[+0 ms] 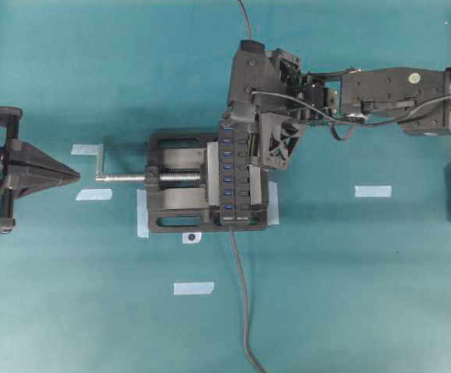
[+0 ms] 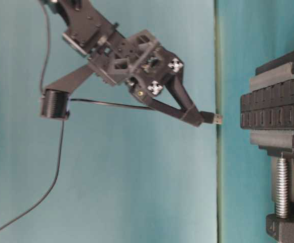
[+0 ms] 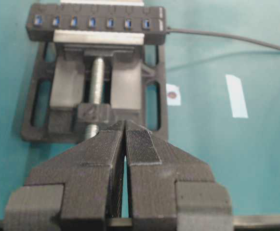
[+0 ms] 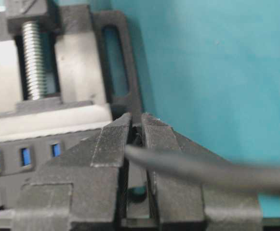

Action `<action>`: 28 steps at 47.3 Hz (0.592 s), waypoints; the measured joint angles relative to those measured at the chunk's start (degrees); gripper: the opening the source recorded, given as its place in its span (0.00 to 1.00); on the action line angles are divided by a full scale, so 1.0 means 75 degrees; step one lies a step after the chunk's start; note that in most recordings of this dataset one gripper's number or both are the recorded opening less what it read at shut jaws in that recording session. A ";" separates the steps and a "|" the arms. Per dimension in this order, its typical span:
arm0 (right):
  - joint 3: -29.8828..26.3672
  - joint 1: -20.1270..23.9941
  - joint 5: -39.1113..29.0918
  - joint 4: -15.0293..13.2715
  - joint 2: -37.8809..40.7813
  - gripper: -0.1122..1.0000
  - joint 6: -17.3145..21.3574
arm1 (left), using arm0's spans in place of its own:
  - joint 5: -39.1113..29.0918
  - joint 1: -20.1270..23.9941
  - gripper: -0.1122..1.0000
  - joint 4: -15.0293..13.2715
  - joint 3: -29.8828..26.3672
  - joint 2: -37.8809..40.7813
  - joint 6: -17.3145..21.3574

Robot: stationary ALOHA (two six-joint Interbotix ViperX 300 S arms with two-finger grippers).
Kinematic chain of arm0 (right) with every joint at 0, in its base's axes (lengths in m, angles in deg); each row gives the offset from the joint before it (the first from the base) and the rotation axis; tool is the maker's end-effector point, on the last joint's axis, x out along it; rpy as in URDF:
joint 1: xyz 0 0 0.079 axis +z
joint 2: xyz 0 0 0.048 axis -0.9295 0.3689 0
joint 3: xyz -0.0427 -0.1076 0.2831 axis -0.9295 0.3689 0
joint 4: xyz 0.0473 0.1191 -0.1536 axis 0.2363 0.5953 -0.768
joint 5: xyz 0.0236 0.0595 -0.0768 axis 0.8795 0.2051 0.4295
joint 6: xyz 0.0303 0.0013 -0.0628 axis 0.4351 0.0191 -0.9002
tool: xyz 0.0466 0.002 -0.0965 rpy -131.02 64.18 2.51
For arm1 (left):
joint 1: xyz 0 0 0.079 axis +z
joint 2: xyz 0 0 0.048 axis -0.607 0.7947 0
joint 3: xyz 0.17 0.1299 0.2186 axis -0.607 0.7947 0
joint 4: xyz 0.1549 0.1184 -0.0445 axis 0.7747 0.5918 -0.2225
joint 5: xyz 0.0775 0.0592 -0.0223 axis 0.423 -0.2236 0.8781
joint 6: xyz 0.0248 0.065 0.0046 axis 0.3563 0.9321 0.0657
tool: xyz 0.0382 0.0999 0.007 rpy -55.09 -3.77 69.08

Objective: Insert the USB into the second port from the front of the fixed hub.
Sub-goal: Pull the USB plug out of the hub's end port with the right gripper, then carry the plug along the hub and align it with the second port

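Teal matte table (image 1: 380, 311) carries a wide black vise (image 1: 171, 217), cast metal with a threaded silver screw (image 1: 132, 177). Clamped in it, the fixed hub (image 1: 235, 175): long narrow black strip, row of blue-lined slots, its long axis running near-to-far in the overhead view.

Right gripper (image 2: 197, 117) is the nearer arm, its ribbed fingers clamped on the USB (image 2: 213, 119), small black plug with a metal tip jutting beyond the fingertips. In the table-level view the tip points at the hub, apart from it, plug axis roughly along the slot row. Thin grey cable trails behind.

Left gripper (image 3: 124, 144) sits well apart, fingers together, empty.
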 measured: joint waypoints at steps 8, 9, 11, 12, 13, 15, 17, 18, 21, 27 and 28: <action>-0.0129 0.0187 -0.0457 0.0047 -0.0094 0.17 0.0000 | 0.0000 0.0000 0.10 0.0012 0.0012 0.0000 0.0000; -0.0152 0.0211 -0.0492 0.0059 -0.0105 0.17 0.0000 | 0.0000 0.0000 0.10 0.0012 0.0012 -0.0012 0.0000; -0.0211 0.0258 -0.0633 0.0094 -0.0129 0.17 0.0000 | 0.0000 0.0000 0.10 0.0000 0.0012 -0.0023 0.0000; -0.0246 0.0281 -0.0691 0.0129 -0.0141 0.17 0.0012 | -0.0012 0.0000 0.10 0.0000 0.0000 -0.0023 0.0000; -0.0270 0.0293 -0.0727 0.0141 -0.0152 0.17 0.0000 | 0.0000 0.0000 0.10 0.0012 0.0012 -0.0012 0.0000; -0.0305 0.0328 -0.0809 0.0176 -0.0176 0.17 0.0000 | 0.0000 0.0000 0.10 0.0012 0.0012 -0.0023 0.0000; -0.0352 0.0363 -0.0867 0.0211 -0.0211 0.17 0.0012 | -0.0012 0.0000 0.10 0.0000 0.0000 -0.0023 0.0000; -0.0363 0.0387 -0.0879 0.0234 -0.0211 0.17 0.0012 | 0.0000 0.0000 0.10 0.0012 0.0012 -0.0023 0.0000; -0.0410 0.0422 -0.0914 0.0270 -0.0246 0.17 0.0012 | -0.0012 0.0000 0.10 0.0012 0.0012 -0.0035 0.0000; -0.0469 0.0516 -0.0984 0.0387 -0.0305 0.16 0.0012 | 0.0000 0.0000 0.10 0.0012 0.0000 -0.0035 0.0000; -0.0480 0.0527 -0.1008 0.0398 -0.0316 0.16 0.0012 | 0.0000 -0.0012 0.10 0.0012 0.0000 -0.0035 0.0000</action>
